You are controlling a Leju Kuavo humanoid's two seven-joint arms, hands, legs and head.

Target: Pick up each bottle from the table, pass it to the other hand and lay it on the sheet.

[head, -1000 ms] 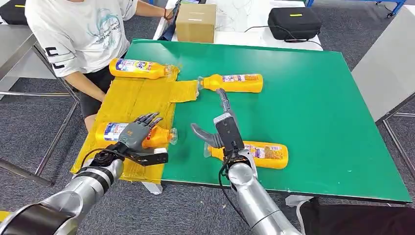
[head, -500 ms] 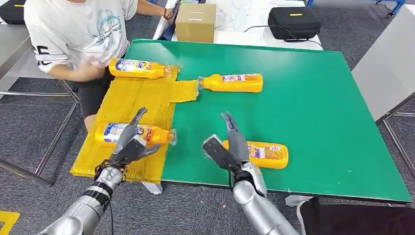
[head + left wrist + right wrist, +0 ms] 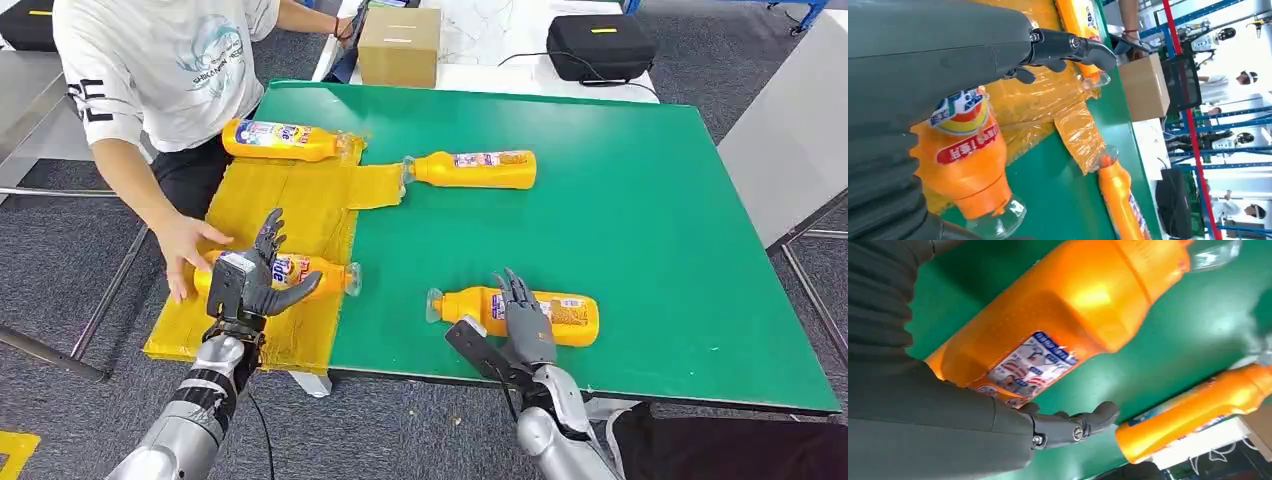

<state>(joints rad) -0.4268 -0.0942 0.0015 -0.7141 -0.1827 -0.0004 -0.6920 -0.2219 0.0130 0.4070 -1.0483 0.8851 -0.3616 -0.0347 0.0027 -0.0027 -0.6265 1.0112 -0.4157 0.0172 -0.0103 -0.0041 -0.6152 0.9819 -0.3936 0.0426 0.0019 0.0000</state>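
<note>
Orange bottles: glossy plastic w/ clear caps, lying flat.
Sheet (image 3: pixel 290 200): crinkly yellow film, carrying the near-left bottle (image 3: pixel 300 272).
Left hand (image 3: pixel 250 280): hovering above it, fingers spread (holding nothing).
Right hand (image 3: pixel 520 325): fingers splayed, resting over the near-right bottle (image 3: pixel 570 315) on the green table (image 3: pixel 650 220).

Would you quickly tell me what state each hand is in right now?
Left hand: open, fingers spread over the bottle on the sheet, holding nothing.
Right hand: open, fingers against the near bottle, not gripping it.
</note>
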